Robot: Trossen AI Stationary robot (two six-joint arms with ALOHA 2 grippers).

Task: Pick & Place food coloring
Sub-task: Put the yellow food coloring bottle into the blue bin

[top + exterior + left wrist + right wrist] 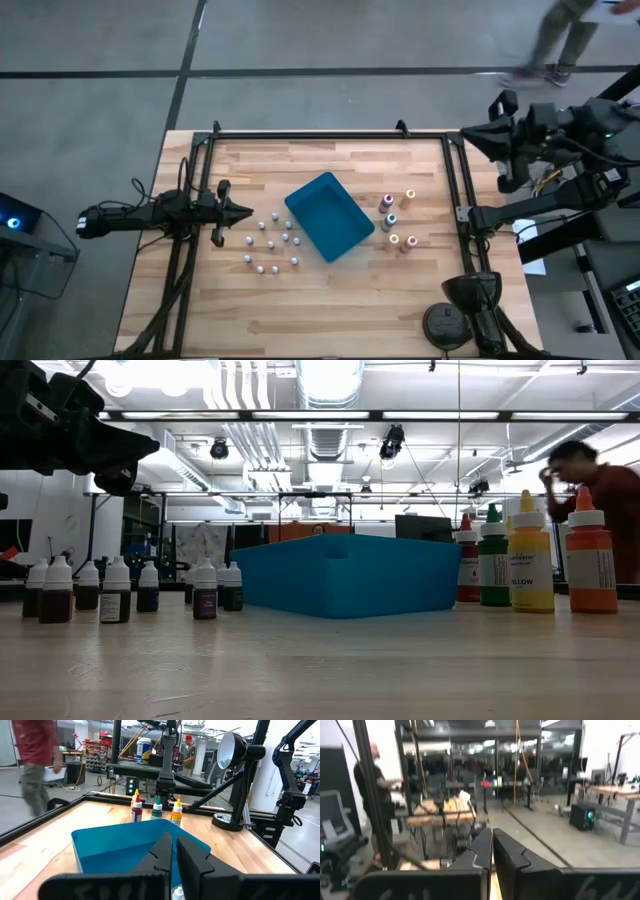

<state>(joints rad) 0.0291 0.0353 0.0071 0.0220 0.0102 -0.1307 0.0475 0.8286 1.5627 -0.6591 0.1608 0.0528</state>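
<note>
Nothing looks placed yet: the blue rectangular plastic tray (330, 216) sits empty mid-bench. On one side stand 11 small white-capped dark bottles (270, 243); on the other, 5 taller colour-capped food coloring bottles (397, 220). The left gripper (240, 211) hovers just beside the small bottles, jaws together, holding nothing. The right gripper (492, 851) is in motion off the bench, jaws together. All 16 remain.

blue tray (345, 575) hides no food coloring behind it, low view.
</note>
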